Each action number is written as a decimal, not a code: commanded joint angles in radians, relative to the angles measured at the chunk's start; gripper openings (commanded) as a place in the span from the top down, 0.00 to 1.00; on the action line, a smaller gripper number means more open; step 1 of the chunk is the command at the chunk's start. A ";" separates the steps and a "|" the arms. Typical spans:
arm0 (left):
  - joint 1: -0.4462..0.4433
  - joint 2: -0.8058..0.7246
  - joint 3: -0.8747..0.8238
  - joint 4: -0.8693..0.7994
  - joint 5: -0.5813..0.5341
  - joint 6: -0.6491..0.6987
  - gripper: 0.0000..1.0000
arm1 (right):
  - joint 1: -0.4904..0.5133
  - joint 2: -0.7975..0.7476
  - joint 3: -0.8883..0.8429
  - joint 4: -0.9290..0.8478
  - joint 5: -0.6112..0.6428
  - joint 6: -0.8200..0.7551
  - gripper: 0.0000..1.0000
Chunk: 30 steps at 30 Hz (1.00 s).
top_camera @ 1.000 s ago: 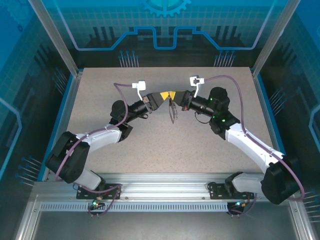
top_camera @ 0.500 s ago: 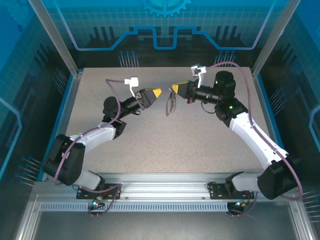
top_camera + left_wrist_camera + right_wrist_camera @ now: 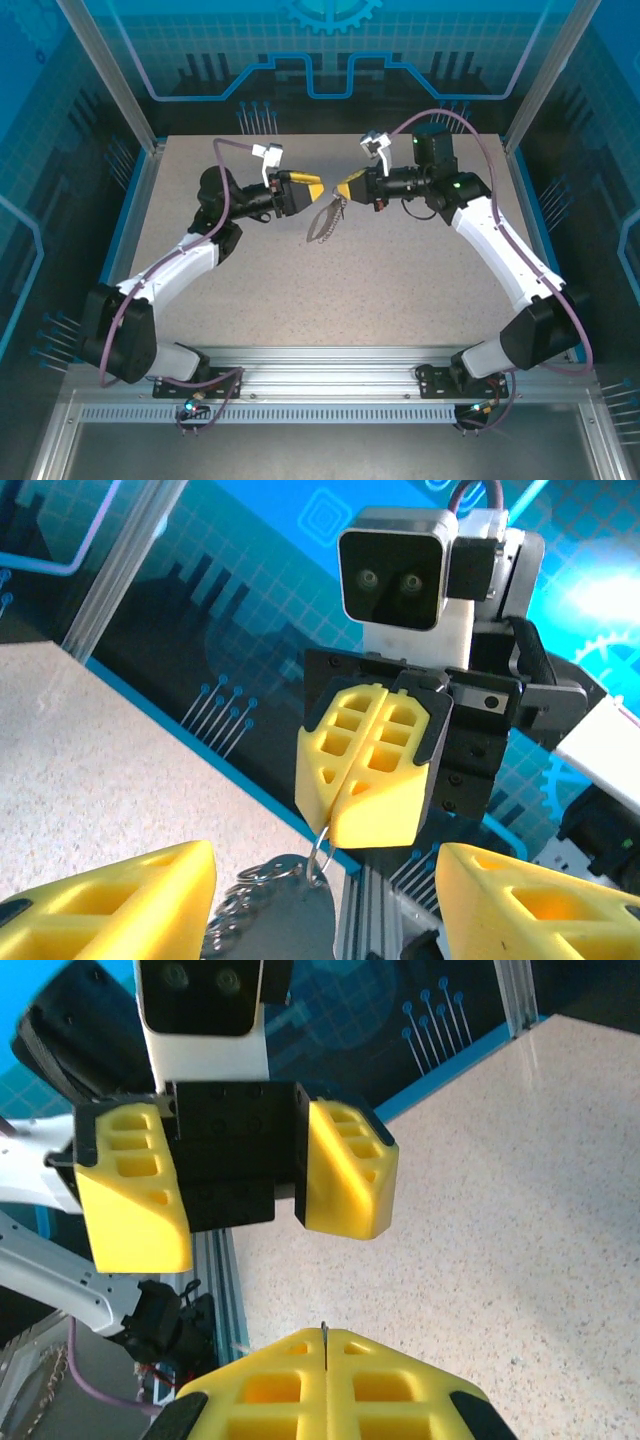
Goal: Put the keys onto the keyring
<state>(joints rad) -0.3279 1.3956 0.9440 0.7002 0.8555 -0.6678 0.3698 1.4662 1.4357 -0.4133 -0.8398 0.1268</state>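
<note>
Mid-frame above the speckled counter (image 3: 400,290), the right hand (image 3: 345,190), pressed together, pinches the dangling dark blue-grey oval keyring (image 3: 323,221) with its silvery fringe while the spread, empty left hand (image 3: 314,187) faces it; threading seems pending, though the key I cannot make out, with the left hand to close at the keyring next.

white arms (image 3: 190,262), purple cables (image 3: 437,112), yellow pincer fingers (image 3: 365,770).

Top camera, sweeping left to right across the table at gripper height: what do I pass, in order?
left gripper, jaws open → keyring, dangling in the gap → right gripper, shut on the keyring's top
</note>
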 commanded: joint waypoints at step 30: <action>-0.028 0.020 0.100 -0.267 0.152 0.230 0.45 | 0.011 0.046 0.054 -0.082 -0.090 -0.071 1.00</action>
<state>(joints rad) -0.3447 1.3979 1.0080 0.4374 0.9855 -0.4671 0.3725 1.5124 1.4551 -0.4828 -0.8986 0.0696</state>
